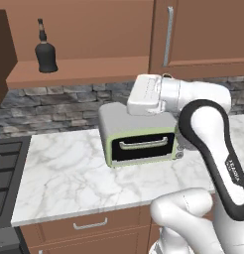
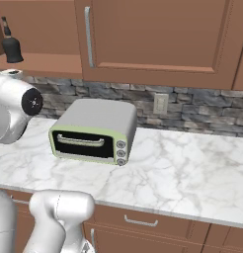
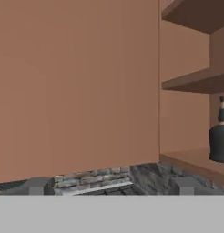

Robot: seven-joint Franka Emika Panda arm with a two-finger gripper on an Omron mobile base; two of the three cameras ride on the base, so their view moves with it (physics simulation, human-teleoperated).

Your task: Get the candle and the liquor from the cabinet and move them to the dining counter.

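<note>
So the liquor (image 1: 45, 53) is sitting upright on the open cabinet's (image 1: 84, 69) bottom shelf, way over at 10 o'clock in the left base view and poking in at 3 o'clock of the hand view, where the frame edge is cutting off half of it. The gripper (image 3: 113, 187) is spread fully wide, grasping nothing, and pointing mostly at bare wood with the bottle well off to its side. My worry: that squat bottle is standing close to the shelf's front edge, so a sideways swing could be clipping the thin neck and tipping it onto the worktop (image 1: 69, 173). The toaster oven (image 1: 139, 139) right below is crowding the arm too. Not spotting the candle anywhere, and the dining counter isn't making it into frame.
</note>
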